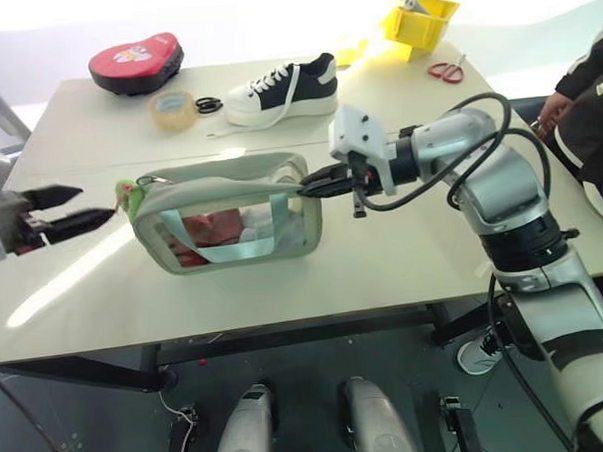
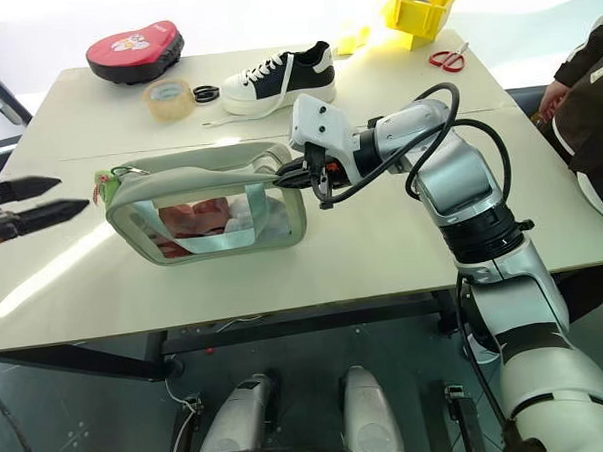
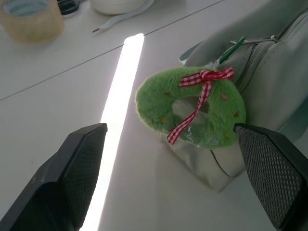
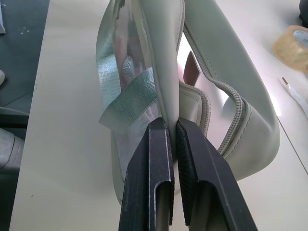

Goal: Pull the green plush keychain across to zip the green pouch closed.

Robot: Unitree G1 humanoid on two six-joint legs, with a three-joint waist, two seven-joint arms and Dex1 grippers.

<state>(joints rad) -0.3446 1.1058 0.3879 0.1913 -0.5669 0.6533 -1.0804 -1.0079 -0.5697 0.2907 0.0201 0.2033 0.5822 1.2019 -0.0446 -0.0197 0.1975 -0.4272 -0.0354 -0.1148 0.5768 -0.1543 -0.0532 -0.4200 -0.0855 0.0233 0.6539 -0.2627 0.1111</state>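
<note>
While the right gripper point(image 4: 173, 144) is pinched tight on the end edge of the green pouch point(image 1: 231, 224), holding it steady near the middle of the table point(image 1: 403, 252), we've got the left gripper point(image 1: 76, 209) wide open with nothing in it, just beside the green plush keychain point(image 3: 192, 108) that hangs off the pouch's far end. The zipper looks mostly open from here, so the real pull hasn't started. Biggest worry for us: the plush is soft and squishy, so we could close on fuzz or the little checked ribbon point(image 3: 202, 89) and slip off mid-pull. Also, if we tug at an angle, the slider could jam, or the pouch could twist out of the right gripper's thin pinch.
</note>
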